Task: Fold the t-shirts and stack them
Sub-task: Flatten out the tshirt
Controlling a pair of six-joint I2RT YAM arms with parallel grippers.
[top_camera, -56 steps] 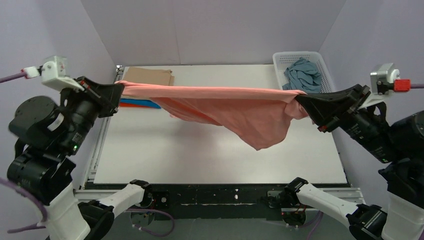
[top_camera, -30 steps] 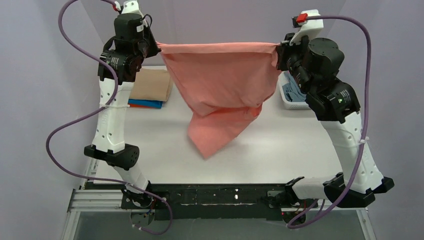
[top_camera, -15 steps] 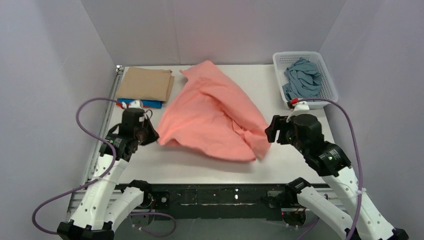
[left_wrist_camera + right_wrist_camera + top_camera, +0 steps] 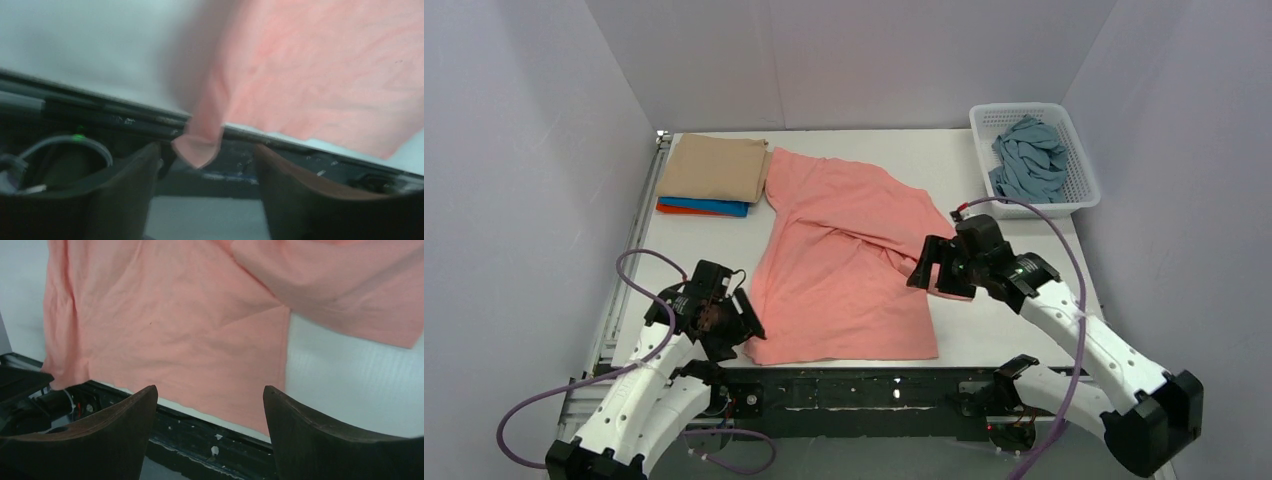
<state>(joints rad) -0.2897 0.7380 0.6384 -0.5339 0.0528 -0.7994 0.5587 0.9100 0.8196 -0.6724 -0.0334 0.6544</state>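
At the far left, the folded stack sits at the back of the table [image 4: 674,255]: the tan t-shirt [image 4: 716,168] is on top, with the orange-red t-shirt [image 4: 667,208] and the bright blue t-shirt [image 4: 719,208] showing beneath it. Nearer, the left gripper [image 4: 727,325] is at the table's near edge with its fingers parted. In its wrist view, the near-left corner of the salmon-pink t-shirt [image 4: 844,270] droops loose between them, clamped by neither. That shirt lies spread across the middle of the table, its far-left shoulder just beside the stack. The step looks like laying it flat before folding. To do that well, the left fingers should back straight off so the free corner is not dragged. Toward the right, a sleeve lies doubled over the body with a diagonal crease, which probably needs flattening before any fold. The right gripper [image 4: 929,266] hovers over that right edge, fingers spread wide and empty. At the far right, the dusty grey-blue t-shirt [image 4: 1027,150] lies crumpled in the white basket [image 4: 1072,128].
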